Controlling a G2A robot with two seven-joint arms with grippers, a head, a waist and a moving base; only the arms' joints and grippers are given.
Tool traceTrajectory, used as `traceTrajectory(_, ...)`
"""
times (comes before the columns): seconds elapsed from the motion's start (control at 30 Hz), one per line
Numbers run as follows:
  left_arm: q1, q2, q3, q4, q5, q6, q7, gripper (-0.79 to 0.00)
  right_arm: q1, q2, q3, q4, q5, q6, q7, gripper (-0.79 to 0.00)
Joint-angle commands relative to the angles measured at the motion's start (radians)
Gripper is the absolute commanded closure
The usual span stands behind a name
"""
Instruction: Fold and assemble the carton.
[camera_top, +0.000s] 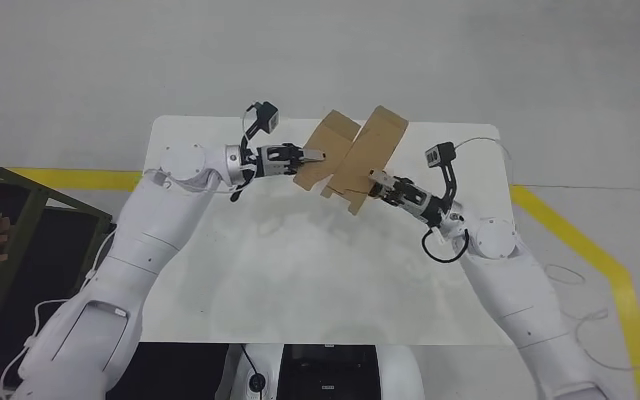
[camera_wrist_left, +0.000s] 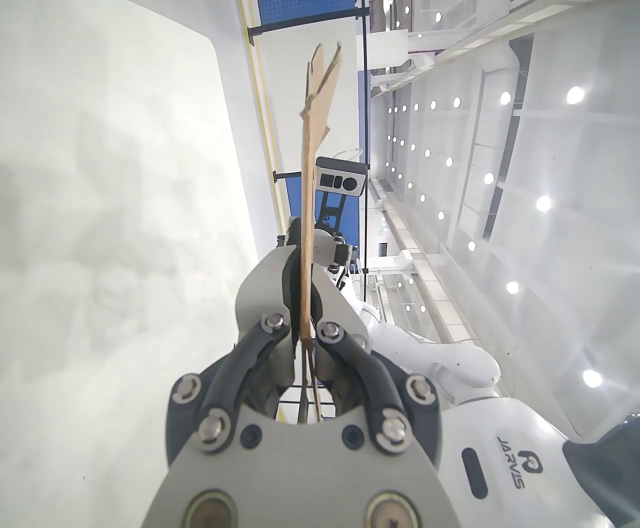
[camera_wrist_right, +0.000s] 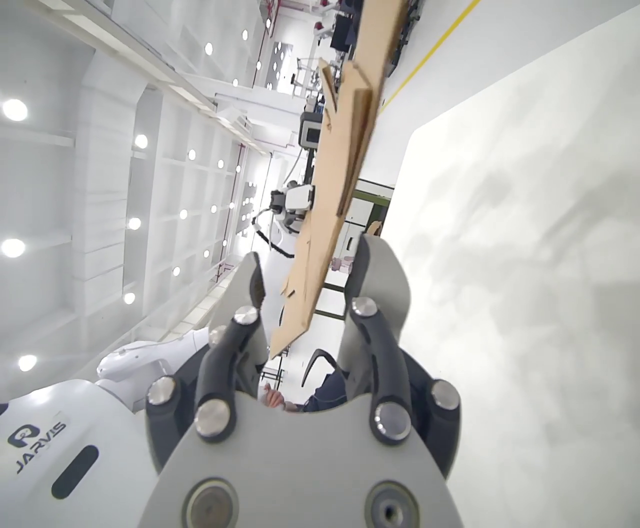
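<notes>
A flat brown cardboard carton (camera_top: 352, 155) hangs in the air above the far half of the white table (camera_top: 300, 270), held edge-on between both arms. My left gripper (camera_top: 318, 156) is shut on the carton's left edge; in the left wrist view its fingers (camera_wrist_left: 270, 290) clamp the thin carton (camera_wrist_left: 309, 165). My right gripper (camera_top: 376, 180) stands at the carton's lower right edge. In the right wrist view its fingers (camera_wrist_right: 380, 280) are spread wide with the carton (camera_wrist_right: 330, 200) passing between them, touching neither pad.
A dark crate (camera_top: 30, 230) stands on the floor left of the table. Yellow floor tape (camera_top: 560, 225) runs to the left and right of the table. The near half of the table is bare.
</notes>
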Motion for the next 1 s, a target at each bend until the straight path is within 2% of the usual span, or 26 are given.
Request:
traceTrajectory(0.0, -0.012, 0.002, -0.005, 0.012, 0.002, 0.0, -0.041, 0.0, 0.005, 0.002, 0.008, 0.017, 0.012, -0.024, 0.05, -0.785)
traceTrajectory(0.3, -0.054, 0.007, -0.018, 0.057, -0.013, -0.068, -0.228, 0.0, 0.03, 0.014, 0.039, 0.086, 0.069, -0.135, 0.265, -0.785)
traceTrajectory(0.67, -0.071, 0.003, 0.016, 0.064, -0.016, -0.094, -0.358, 0.0, 0.031, 0.023, 0.05, 0.103, 0.101, -0.174, 0.306, -0.785)
traceTrajectory(0.73, -0.075, 0.001, 0.027, 0.066, -0.018, -0.092, -0.374, 0.0, 0.032, 0.025, 0.046, 0.1, 0.097, -0.171, 0.309, -0.723)
traceTrajectory(0.83, -0.081, -0.003, 0.039, 0.07, -0.018, -0.095, -0.38, 0.0, 0.036, 0.027, 0.036, 0.098, 0.096, -0.166, 0.314, -0.591)
traceTrajectory(0.87, -0.082, -0.004, 0.042, 0.071, -0.019, -0.096, -0.38, 0.0, 0.037, 0.027, 0.032, 0.097, 0.097, -0.164, 0.315, -0.539)
traceTrajectory(0.9, -0.084, -0.005, 0.044, 0.072, -0.02, -0.097, -0.381, 0.0, 0.039, 0.028, 0.027, 0.097, 0.098, -0.163, 0.317, -0.413)
traceTrajectory(0.97, -0.087, -0.006, 0.049, 0.074, -0.019, -0.099, -0.381, 0.0, 0.041, 0.028, 0.016, 0.096, 0.101, -0.159, 0.32, -0.342)
